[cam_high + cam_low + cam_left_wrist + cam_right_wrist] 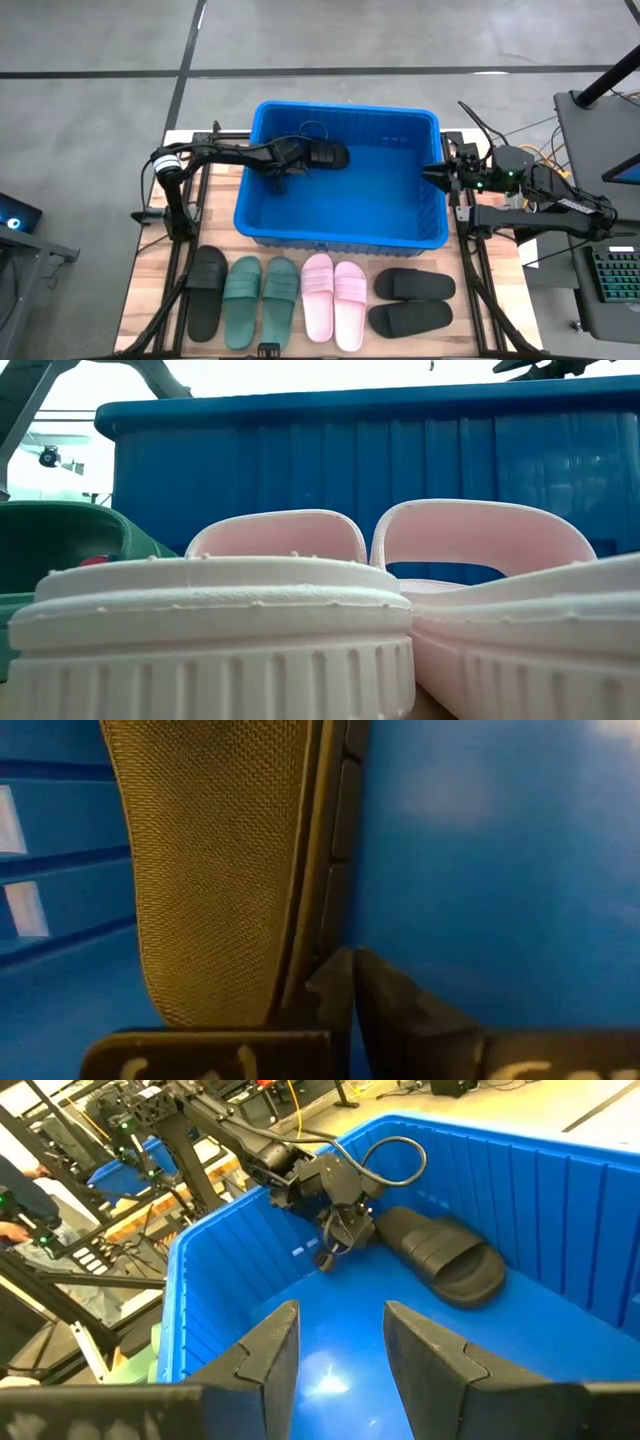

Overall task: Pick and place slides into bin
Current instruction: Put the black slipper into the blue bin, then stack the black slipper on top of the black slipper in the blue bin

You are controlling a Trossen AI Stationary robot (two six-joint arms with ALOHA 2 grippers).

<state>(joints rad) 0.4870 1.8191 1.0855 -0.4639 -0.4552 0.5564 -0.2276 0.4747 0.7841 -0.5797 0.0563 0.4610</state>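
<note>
Grey floor all round, wood table in the middle. Big blue bin at the back of the table. Left gripper down inside the bin near its far left corner, fingers shut, nothing between them, just beside the edge of a black slide (lying on the blue bottom). Right gripper at the bin's right rim, fingers spread apart, nothing between them. More slides in a row on the table in front of the bin: one black slide at the left, green pair, pink pair, black pair at the right lying sideways, one behind the other.
</note>
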